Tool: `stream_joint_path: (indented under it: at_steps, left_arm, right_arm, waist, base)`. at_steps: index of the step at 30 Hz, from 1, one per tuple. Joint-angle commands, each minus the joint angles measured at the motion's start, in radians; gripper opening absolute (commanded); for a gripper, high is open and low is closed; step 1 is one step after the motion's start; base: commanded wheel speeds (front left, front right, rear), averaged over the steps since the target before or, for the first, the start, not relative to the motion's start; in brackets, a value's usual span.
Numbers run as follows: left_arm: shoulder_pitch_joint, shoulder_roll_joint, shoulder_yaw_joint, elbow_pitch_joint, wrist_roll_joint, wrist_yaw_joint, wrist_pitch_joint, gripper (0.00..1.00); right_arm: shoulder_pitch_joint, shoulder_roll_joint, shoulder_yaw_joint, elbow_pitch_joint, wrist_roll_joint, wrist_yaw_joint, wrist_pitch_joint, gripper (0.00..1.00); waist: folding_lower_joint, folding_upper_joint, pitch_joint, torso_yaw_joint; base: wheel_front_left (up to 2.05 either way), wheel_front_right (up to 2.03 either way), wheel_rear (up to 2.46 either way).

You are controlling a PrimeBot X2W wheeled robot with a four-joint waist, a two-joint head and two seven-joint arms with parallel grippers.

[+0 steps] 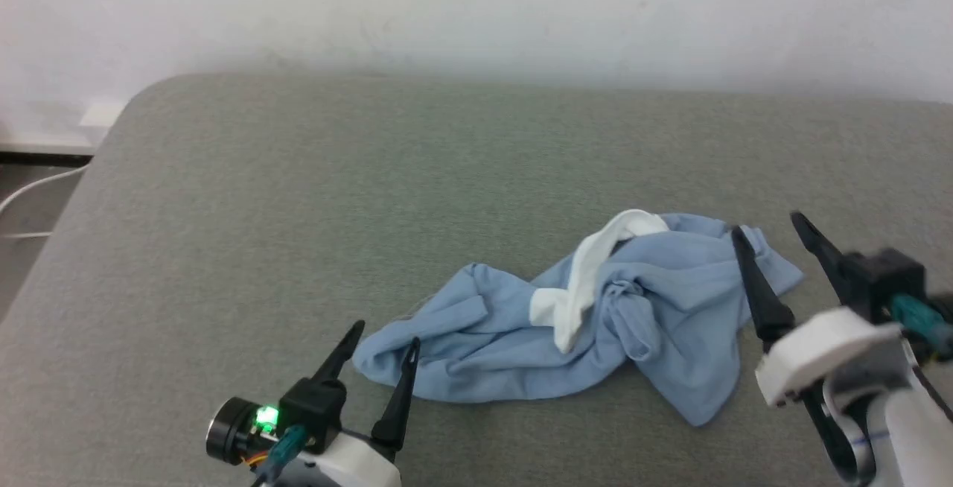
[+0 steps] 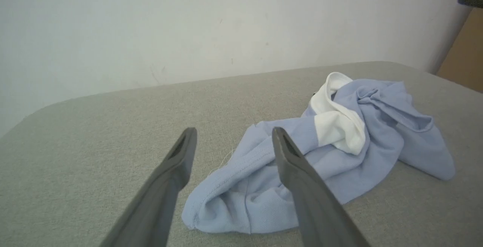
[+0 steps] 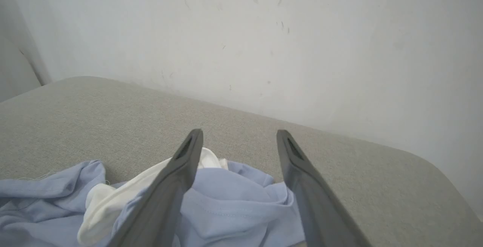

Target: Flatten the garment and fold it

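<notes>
Item count: one garment [image 1: 521, 330], two claws, two dark fingers per claw.

Garment: light blue with a white collar [image 1: 588, 271]. It lies crumpled on the grey tabletop [image 1: 298, 189], in the near half and right of centre in the head view. It is neither flattened nor folded. The collar band is twisted across the middle of the heap. One hemmed edge forms the left end.

Left claw [image 1: 387, 332]: fingers spread apart, nothing held. It sits at the garment's left end. In the left wrist view the claw [image 2: 234, 130] frames the hemmed edge of the garment [image 2: 264, 186], which lies between and beyond the two fingers. Contact with the cloth cannot be told.

Right claw [image 1: 765, 223]: fingers spread apart, nothing held. It sits at the garment's right end. In the right wrist view the claw [image 3: 239, 131] has one finger over the collar and blue cloth [image 3: 234, 201], the other over the cloth's edge and bare tabletop. Contact cannot be told.

Surroundings: a white wall [image 1: 476, 10] runs behind the tabletop. A white cable [image 1: 30, 189] lies on the floor to the left.
</notes>
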Motion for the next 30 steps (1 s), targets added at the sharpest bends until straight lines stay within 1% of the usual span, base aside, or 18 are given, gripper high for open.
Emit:
stream_joint_path:
  at_steps: [1,4,7,14,17,20,21,22,23,26,30]
  left_arm:
    - [-0.031,0.016,-0.011,0.022,0.011,-0.014,0.023,1.00]
    - [-0.082,0.049,-0.042,0.065,0.015,-0.033,0.088,1.00]
    - [-0.142,0.088,-0.074,0.098,0.017,-0.044,0.166,1.00]
    - [-0.281,0.167,-0.176,0.207,-0.024,-0.054,0.371,1.00]
    - [-0.328,0.196,-0.206,0.255,-0.042,-0.054,0.415,1.00]
    - [-0.361,0.215,-0.229,0.298,-0.055,-0.055,0.423,1.00]
    - [-0.369,0.216,-0.235,0.307,-0.071,-0.055,0.414,0.89]
    - [-0.378,0.213,-0.235,0.307,-0.090,-0.055,0.395,0.33]
    - [-0.386,0.210,-0.225,0.303,-0.110,-0.055,0.371,0.00]
    - [-0.415,0.202,-0.168,0.281,-0.160,-0.046,0.273,0.00]
    - [-0.439,0.188,-0.052,0.236,-0.241,0.005,0.148,0.00]
  right_arm:
    - [0.038,0.031,-0.033,-0.024,-0.018,-0.002,-0.014,1.00]
    - [0.111,0.090,-0.103,-0.074,-0.044,-0.002,-0.022,1.00]
    - [0.159,0.121,-0.138,-0.111,-0.058,-0.002,-0.019,1.00]
    - [0.183,0.144,-0.167,-0.141,-0.081,-0.002,-0.011,1.00]
    - [0.174,0.149,-0.180,-0.133,-0.087,-0.002,-0.015,1.00]
    - [0.168,0.153,-0.183,-0.123,-0.089,-0.002,-0.024,1.00]
    - [0.168,0.154,-0.183,-0.117,-0.090,-0.002,-0.027,1.00]
    - [0.167,0.155,-0.185,-0.112,-0.091,-0.002,-0.030,1.00]
    - [0.167,0.155,-0.187,-0.107,-0.092,-0.002,-0.032,1.00]
    - [0.169,0.156,-0.195,-0.089,-0.098,-0.002,-0.033,1.00]
    - [0.173,0.157,-0.197,-0.068,-0.108,-0.002,-0.025,1.00]
  waist:
    - [0.0001,-0.0002,0.023,-0.058]
    - [0.0001,-0.0002,0.044,-0.095]
    - [0.0001,-0.0002,0.070,-0.130]
    - [0.0001,-0.0002,0.146,-0.195]
    - [0.0001,-0.0002,0.172,-0.211]
    - [0.0001,-0.0002,0.192,-0.219]
    - [0.0001,-0.0002,0.195,-0.219]
    - [0.0001,-0.0002,0.198,-0.218]
    - [0.0001,-0.0002,0.200,-0.216]
    - [0.0001,-0.0002,0.196,-0.201]
    - [0.0001,-0.0002,0.173,-0.173]
  base:
    - [0.00,0.00,0.00]
    - [0.00,0.00,0.00]
    - [0.00,0.00,0.00]
    - [0.00,0.00,0.00]
    - [0.00,0.00,0.00]
    - [0.00,0.00,0.00]
    - [0.00,0.00,0.00]
    - [0.00,0.00,0.00]
    - [0.00,0.00,0.00]
    - [0.00,0.00,0.00]
    - [0.00,0.00,0.00]
